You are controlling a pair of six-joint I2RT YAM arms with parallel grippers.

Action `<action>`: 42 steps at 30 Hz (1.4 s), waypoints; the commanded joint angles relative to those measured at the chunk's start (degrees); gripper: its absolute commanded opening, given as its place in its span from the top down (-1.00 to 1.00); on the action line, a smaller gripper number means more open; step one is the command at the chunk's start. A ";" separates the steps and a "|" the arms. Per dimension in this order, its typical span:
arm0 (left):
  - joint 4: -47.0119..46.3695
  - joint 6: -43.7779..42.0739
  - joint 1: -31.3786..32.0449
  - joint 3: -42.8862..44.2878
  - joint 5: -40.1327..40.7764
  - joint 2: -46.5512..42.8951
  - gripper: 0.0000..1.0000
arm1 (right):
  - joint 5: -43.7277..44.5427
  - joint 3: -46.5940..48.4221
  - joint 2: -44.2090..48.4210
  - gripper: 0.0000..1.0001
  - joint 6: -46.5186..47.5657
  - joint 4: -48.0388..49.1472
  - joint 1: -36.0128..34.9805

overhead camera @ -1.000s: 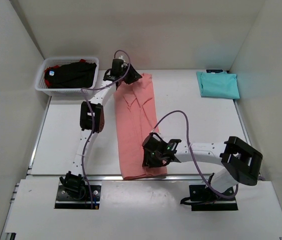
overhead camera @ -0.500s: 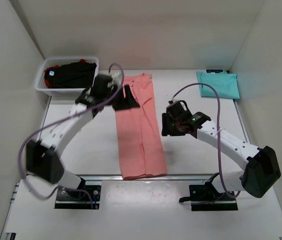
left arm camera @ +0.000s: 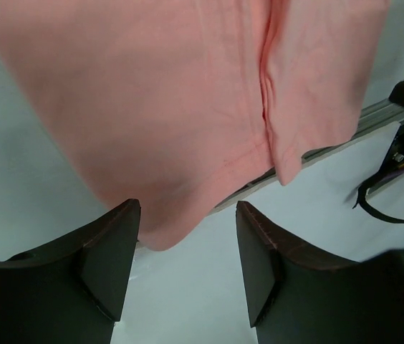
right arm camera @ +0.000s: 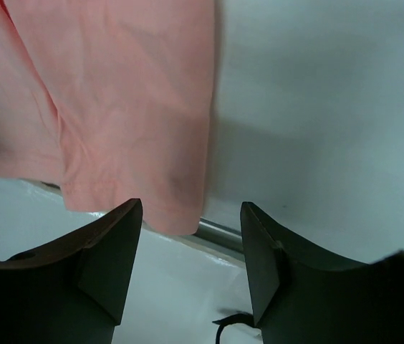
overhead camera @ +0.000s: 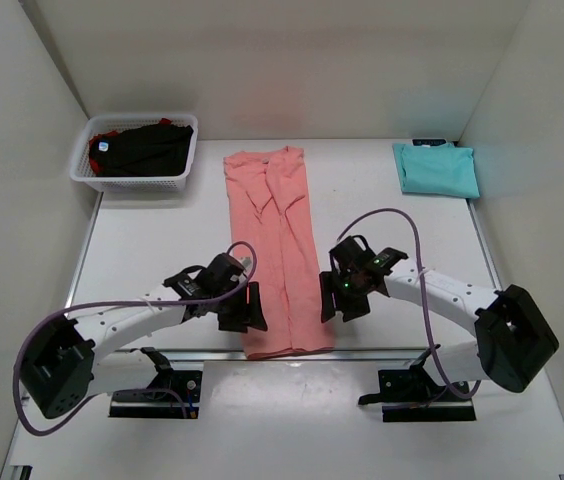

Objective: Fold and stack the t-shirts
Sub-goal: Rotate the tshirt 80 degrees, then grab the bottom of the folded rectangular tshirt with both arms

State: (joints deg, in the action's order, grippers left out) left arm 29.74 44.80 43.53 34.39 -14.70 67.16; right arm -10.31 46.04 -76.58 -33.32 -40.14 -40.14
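The salmon-pink t-shirt (overhead camera: 274,250) lies as a long narrow strip from the back of the table to its near edge, both sides folded in. My left gripper (overhead camera: 247,312) is open and empty, low beside the strip's near left corner; that corner (left arm camera: 166,143) fills the left wrist view. My right gripper (overhead camera: 333,305) is open and empty beside the near right corner, which shows in the right wrist view (right arm camera: 130,107). A folded teal t-shirt (overhead camera: 436,168) lies at the back right. Black and red shirts (overhead camera: 140,146) lie in the basket.
A white mesh basket (overhead camera: 132,181) stands at the back left. The table's metal front rail (overhead camera: 212,353) runs just under the pink strip's near end, which overhangs it slightly. White walls close in the left, right and back sides.
Both grippers have let go and come from the far and middle parts of the pink shirt to its near corners. The shirt now lies flat as a folded strip.
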 commanded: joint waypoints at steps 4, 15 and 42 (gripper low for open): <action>1.46 5.39 2.44 -1.52 3.97 -3.00 -0.34 | -7.09 -4.11 0.02 -0.08 -3.24 5.42 -2.40; 4.45 5.74 5.25 -2.93 3.63 0.17 -0.32 | -10.96 -9.04 -1.03 -0.08 -5.70 9.37 -3.36; 4.80 0.92 -4.32 9.09 3.18 1.48 1.00 | -18.61 11.68 -10.16 1.00 8.79 -5.90 3.84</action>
State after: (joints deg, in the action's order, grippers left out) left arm 33.21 48.36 42.00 39.11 -12.36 69.28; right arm -26.57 52.10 -84.66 -29.67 -41.25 -38.24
